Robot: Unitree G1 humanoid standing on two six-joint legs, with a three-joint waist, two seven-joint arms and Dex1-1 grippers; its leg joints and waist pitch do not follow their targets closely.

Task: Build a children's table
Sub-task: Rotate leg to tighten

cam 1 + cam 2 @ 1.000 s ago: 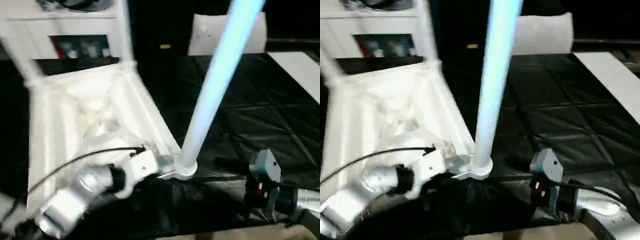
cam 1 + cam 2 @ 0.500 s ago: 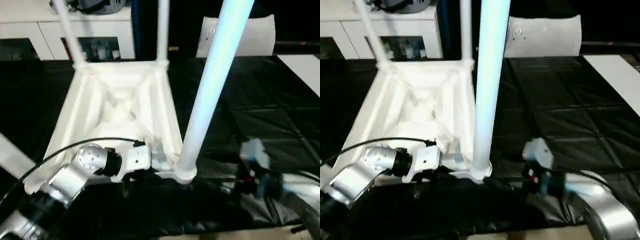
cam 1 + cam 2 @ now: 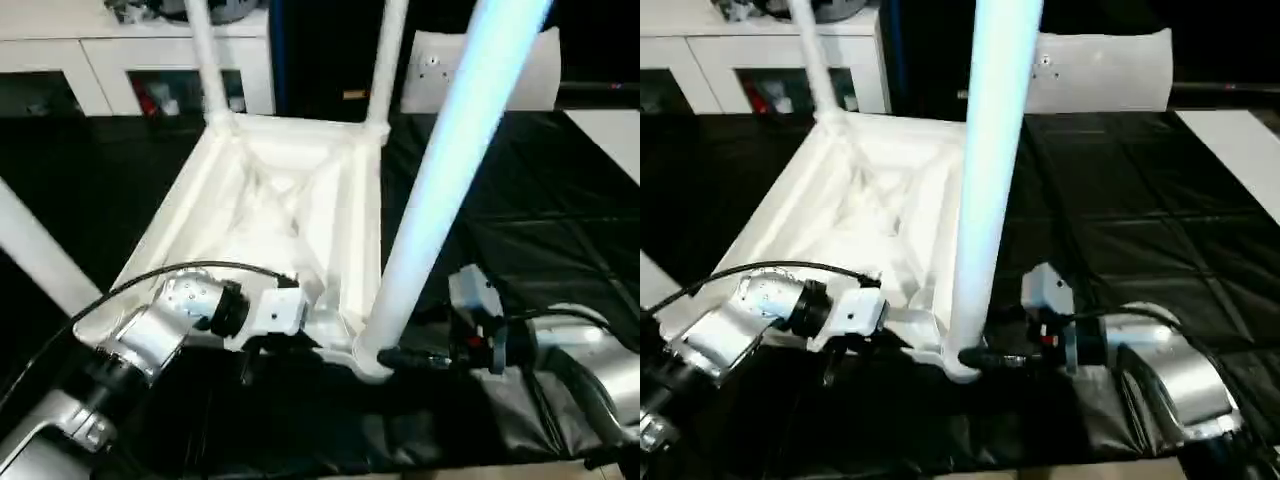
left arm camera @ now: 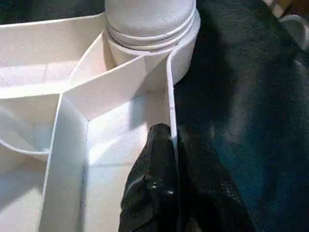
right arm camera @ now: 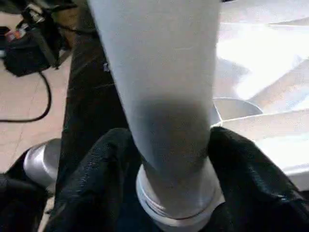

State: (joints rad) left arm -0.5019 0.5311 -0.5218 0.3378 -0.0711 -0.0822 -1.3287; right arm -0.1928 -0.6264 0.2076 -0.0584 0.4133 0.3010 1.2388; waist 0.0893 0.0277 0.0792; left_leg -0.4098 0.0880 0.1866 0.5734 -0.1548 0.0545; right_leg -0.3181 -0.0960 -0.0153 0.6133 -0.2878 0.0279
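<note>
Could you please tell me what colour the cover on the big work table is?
Black, with a quilted grid of seams: the work table cover shows best in the right eye view.

A black-covered work table (image 3: pixel 540 200) fronts a white cabinet (image 3: pixel 110 60), apparently glass-doored.

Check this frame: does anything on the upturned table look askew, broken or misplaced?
Nothing stands out. The tabletop lies underside up with legs in its corners; the left gripper pinches its edge wall, and the right gripper clasps the near leg at its socket.
</note>
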